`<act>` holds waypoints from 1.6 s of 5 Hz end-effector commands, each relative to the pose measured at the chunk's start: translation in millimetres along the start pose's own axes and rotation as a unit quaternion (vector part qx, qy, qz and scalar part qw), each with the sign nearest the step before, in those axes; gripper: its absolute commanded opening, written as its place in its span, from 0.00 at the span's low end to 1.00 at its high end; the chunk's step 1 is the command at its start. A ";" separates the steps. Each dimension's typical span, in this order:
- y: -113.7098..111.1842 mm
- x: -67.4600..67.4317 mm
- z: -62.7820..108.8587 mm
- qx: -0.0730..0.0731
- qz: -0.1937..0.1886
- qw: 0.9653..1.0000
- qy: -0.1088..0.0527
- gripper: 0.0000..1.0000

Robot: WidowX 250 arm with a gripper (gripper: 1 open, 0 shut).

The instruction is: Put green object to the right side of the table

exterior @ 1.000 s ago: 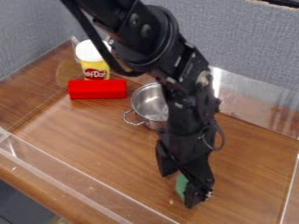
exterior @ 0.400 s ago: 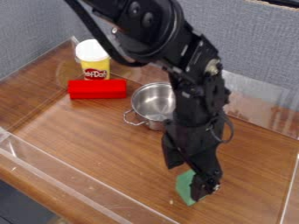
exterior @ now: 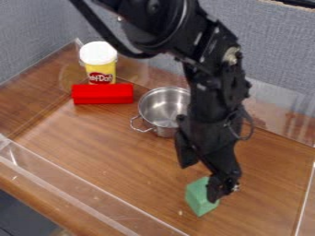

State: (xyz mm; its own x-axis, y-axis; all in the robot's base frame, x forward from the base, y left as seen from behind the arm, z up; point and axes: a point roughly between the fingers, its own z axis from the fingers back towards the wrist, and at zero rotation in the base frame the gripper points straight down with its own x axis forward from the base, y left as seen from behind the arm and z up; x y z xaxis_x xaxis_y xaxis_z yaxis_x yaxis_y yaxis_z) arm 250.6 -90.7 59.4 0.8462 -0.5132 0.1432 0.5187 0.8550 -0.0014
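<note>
Hovering released, the gripper partly hides the green object beneath.

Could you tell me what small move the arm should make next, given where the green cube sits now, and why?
Probably lift straight up and away. The green cube rests on the table near its right front side, and the gripper sits open just above it, gripping nothing. The placement looks done, so a clean vertical retreat seems safest to avoid nudging the cube.

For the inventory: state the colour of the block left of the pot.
Red block, clearest in the camera view.
</note>
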 end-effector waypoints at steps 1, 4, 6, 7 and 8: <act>-1.2 18.6 23.4 0.008 -0.008 0.999 -0.041 1.00; -6.8 46.1 70.7 0.018 0.000 0.997 -0.081 1.00; -2.3 61.7 96.6 0.021 0.016 0.995 -0.091 1.00; -9.2 62.6 85.8 0.016 0.001 0.996 -0.083 1.00; -13.9 63.3 78.0 0.010 -0.012 0.997 -0.074 1.00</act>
State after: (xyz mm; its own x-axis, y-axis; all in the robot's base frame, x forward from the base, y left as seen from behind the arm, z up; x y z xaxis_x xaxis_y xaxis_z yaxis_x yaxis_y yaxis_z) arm 284.7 -125.8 134.4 0.8192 -0.5157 0.2509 0.5290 0.8485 0.0168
